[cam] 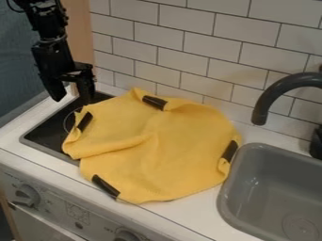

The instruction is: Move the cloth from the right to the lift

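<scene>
1. Across the middle of the frame, we find the cloth point(157, 146) spread in a rumpled sheet, its left part over the stove point(41, 137) and its right part on the counter point(189, 221). We judge that it needs to go further toward the left of the frame, as much of it lies right of the stove.

2. At the upper left, we see the gripper point(71, 95) hanging with its fingers well apart and nothing between them. It is beside the cloth's upper-left edge, a placing that would suit a pinch there; whether it touches the cloth, we cannot tell.

3. Dark strips point(154, 102) sit along the cloth's rim. We take them for likely grasp marks, and the curled edges beside them could give the fingers something to bite on.

4. Toward the right, the cloth's edge comes right up by the sink point(252, 147), and the faucet point(259, 110) arches above the basin. A pull leftward would lead away from both, so we expect little snagging there.

5. Along the top, the wall point(182, 54) stands close behind the cloth, so we would keep the path forward of it. At the lower left, the knobs point(26, 195) are below the counter's front edge; cloth dragged too low could slump over them. A small lift before the pull should help the folds travel together.
</scene>
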`<state>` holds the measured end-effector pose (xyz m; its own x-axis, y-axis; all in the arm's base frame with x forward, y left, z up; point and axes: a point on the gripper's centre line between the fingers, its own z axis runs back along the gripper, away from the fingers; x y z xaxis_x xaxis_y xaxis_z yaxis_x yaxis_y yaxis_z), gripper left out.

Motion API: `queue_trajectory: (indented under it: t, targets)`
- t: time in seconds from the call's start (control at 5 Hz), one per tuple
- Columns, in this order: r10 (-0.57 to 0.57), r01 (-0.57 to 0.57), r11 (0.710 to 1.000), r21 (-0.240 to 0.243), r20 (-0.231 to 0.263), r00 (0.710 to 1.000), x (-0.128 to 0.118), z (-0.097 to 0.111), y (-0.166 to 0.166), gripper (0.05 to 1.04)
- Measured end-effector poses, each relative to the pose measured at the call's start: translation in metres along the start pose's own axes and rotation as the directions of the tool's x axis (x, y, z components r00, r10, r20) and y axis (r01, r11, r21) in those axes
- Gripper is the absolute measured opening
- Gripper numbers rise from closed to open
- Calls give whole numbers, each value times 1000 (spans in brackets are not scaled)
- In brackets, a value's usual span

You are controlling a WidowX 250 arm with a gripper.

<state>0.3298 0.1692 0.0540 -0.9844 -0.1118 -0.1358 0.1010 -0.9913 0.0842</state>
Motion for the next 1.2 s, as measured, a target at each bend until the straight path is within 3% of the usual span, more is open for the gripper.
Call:
queue_trajectory:
  t: [0.4,0.8,1.0,1.2]
  targets:
    - [16,-17,1000,23,43,999,6,-20,7,1000]
    - [41,-42,999,12,71,997,5,-32,19,1000]
    - [39,-41,999,9,109,993,8,-44,25,961]
    - [45,-46,999,0,108,993,7,-46,24,748]
